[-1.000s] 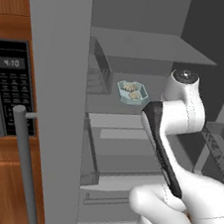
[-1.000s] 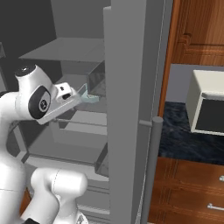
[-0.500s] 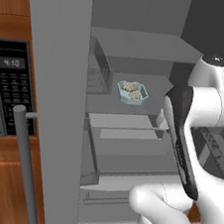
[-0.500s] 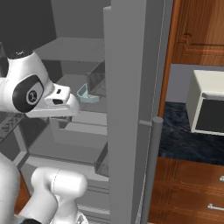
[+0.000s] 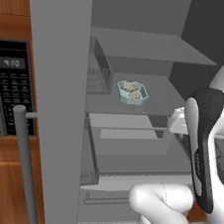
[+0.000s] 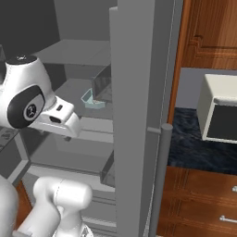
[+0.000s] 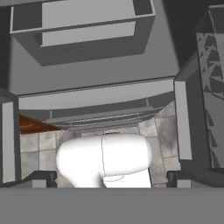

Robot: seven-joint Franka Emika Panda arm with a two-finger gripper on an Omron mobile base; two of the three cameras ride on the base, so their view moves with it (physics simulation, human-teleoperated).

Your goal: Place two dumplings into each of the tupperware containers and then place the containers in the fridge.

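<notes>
The tall grey steel-look fridge (image 5: 53, 76) stands open, its door swung wide with a long vertical bar handle (image 5: 24, 167) at the near edge. On a grey inner shelf (image 5: 135, 104) sits one small shallow pale-blue tupperware container (image 5: 132, 92), oblong with cut corners, holding two lumpy beige dumplings (image 5: 131, 88) side by side. From the right base view the same container (image 6: 92, 99) shows partly, near the middle of that shelf, beside the edge of the door. Below the shelf lie clear drawers (image 5: 130, 141).

The white robot arm (image 5: 204, 146) is folded in front of the fridge, well apart from the container. Its hand points downward: the hand view looks over the lower drawers (image 7: 83, 26) to the tiled floor (image 7: 166, 127). The gripper (image 7: 111, 181) carries nothing and its jaws stand wide apart, with the dark finger tips (image 7: 43, 178) at the far sides of the hand view.

Judging from this, one filled container is already stored. The second container is nowhere in these pictures, so whether it is filled I cannot tell. The likely next move is to turn to fetch it, which calls for clearing the door and shelves.

A dark microwave (image 5: 7, 90) set in wooden cabinetry to the left shows a display reading "4:10" (image 5: 10, 63). No other writing is legible.
</notes>
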